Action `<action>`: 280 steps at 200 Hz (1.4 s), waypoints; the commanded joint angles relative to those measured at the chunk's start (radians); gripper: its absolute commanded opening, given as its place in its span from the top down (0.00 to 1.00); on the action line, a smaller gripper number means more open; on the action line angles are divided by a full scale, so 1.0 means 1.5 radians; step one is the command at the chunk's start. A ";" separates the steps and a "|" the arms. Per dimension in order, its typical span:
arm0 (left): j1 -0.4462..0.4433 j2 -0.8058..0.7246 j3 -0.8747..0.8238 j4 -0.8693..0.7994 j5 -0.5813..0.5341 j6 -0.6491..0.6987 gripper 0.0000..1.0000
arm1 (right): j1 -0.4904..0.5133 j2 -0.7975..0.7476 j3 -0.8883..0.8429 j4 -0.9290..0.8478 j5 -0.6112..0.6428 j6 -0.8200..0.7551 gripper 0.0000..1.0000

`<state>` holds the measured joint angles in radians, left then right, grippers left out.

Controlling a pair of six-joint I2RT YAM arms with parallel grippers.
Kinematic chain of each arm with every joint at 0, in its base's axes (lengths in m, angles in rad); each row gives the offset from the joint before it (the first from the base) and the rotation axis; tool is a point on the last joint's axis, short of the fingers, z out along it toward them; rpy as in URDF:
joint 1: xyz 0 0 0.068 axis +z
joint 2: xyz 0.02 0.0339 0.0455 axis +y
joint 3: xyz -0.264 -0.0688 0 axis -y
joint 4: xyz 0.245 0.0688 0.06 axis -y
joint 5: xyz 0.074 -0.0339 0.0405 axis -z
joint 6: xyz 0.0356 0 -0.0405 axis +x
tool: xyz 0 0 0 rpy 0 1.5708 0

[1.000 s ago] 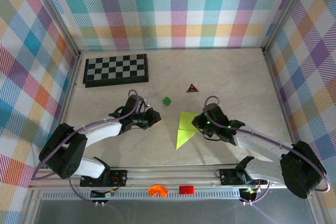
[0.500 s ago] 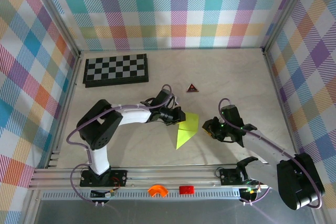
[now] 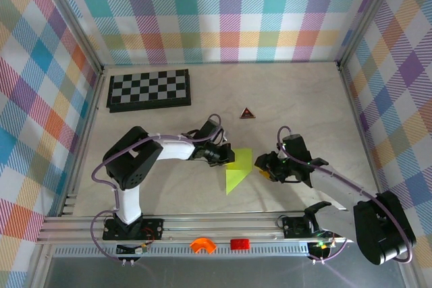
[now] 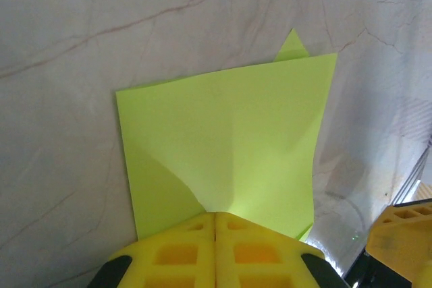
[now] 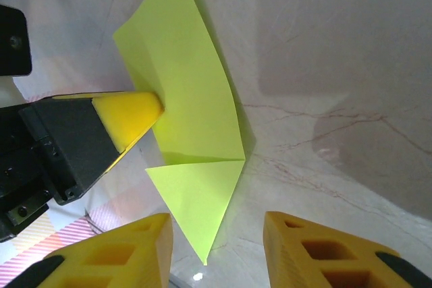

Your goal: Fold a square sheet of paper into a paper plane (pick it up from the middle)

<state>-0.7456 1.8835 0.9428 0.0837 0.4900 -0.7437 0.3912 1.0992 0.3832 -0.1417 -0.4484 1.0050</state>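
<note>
Top view: the paper plane [image 3: 237,168] lies flat on the counter [image 3: 304,99], well apart from the chessboard [image 3: 149,90], nearer the arms and to its right, with bare counter between them. The right hand [image 3: 262,168] is just beside the plane.

Left wrist: the left hand [image 4: 214,215] is pressed together, pinching the plane's edge.

Right wrist: the right hand is spread, with the plane's point showing between its fingers.

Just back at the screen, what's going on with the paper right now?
The left gripper is shut on one edge of the lime-green paper plane, a partly folded sheet lying on the marble-look table. The right gripper is open beside the paper's other side and grips nothing.
</note>
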 commanded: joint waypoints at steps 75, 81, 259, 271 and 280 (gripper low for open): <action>-0.001 -0.005 -0.070 0.041 0.017 -0.034 0.94 | 0.005 0.099 0.006 0.110 -0.088 0.012 0.53; -0.001 -0.006 -0.072 0.043 0.017 -0.035 0.94 | 0.007 0.108 0.008 0.116 -0.090 0.012 0.53; -0.001 -0.017 -0.088 0.049 0.017 -0.032 0.94 | 0.017 0.245 0.104 0.162 -0.097 -0.058 0.58; -0.001 -0.019 -0.088 0.048 0.017 -0.030 0.94 | 0.016 0.260 0.112 0.164 -0.102 -0.064 0.58; 0.000 -0.020 -0.088 0.047 0.017 -0.030 0.94 | 0.016 0.269 0.119 0.162 -0.103 -0.070 0.59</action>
<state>-0.7456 1.8610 0.8448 0.2386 0.5236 -0.7959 0.4141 1.4651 0.5213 0.0952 -0.5785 0.9520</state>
